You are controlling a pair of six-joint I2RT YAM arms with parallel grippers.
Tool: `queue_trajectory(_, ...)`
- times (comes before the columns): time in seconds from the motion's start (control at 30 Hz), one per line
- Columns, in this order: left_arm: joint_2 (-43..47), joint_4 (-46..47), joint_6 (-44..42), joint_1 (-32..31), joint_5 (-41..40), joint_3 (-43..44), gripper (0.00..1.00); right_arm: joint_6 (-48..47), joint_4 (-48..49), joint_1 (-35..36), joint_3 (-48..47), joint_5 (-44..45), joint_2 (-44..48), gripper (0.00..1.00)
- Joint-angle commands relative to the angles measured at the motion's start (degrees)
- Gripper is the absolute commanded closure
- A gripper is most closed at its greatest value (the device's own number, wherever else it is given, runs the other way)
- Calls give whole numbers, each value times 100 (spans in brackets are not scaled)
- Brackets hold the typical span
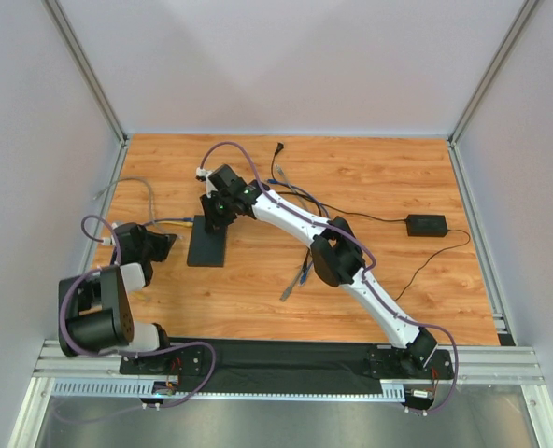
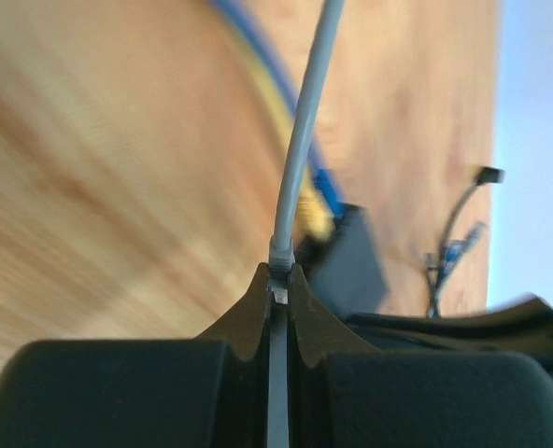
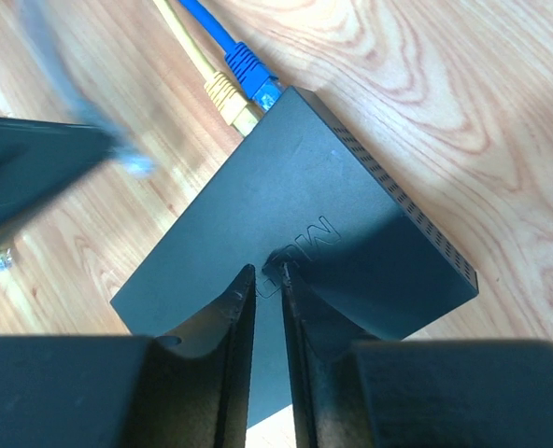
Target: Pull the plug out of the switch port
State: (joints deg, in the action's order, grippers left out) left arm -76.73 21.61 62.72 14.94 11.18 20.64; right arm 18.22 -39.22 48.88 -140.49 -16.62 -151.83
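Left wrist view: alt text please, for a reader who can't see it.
The left claw is shut on the plug end of a grey cable that runs up across the blurred wooden table. Beyond it sit the black switch and blue and yellow cables.

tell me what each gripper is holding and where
Left gripper pinches the grey cable at its plug end. Right gripper presses on the black switch, gripping nothing.

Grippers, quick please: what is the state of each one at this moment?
Left gripper: closed on the plug of the grey cable.
Right gripper: nearly closed, pressing on top of the black switch, holding nothing.
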Motion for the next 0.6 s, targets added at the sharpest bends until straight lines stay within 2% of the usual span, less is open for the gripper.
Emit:
queue_trajectory(0.0, 1324, -1152, -883, -122, -519, 308, 100, -336, -940, -160, 504, 186, -190, 77)
queue_trajectory(0.1, 2974, -2314, -1506, -316, -871, 554, 100, -459, -423, -168, 943, -77, 223, 74)
queue_trajectory(0.2, 3575, -3079, -1814, -500, -627, 940, 100, -443, 262, -195, 1470, -341, 679, 71)
queue_trajectory(0.33, 3683, -3470, -2070, -746, 119, 1441, 100, -109, 1266, -422, 2269, -702, 1470, 68)
queue_trajectory(0.5, 3499, -3760, -2237, -1369, 419, 1925, 100, 15, 2189, -853, 3412, -921, 2806, 63)
queue_trajectory(0.57, 3262, -3821, -2317, -1633, 552, 2276, 100, 181, 2453, -1196, 3746, -1297, 3314, 60)
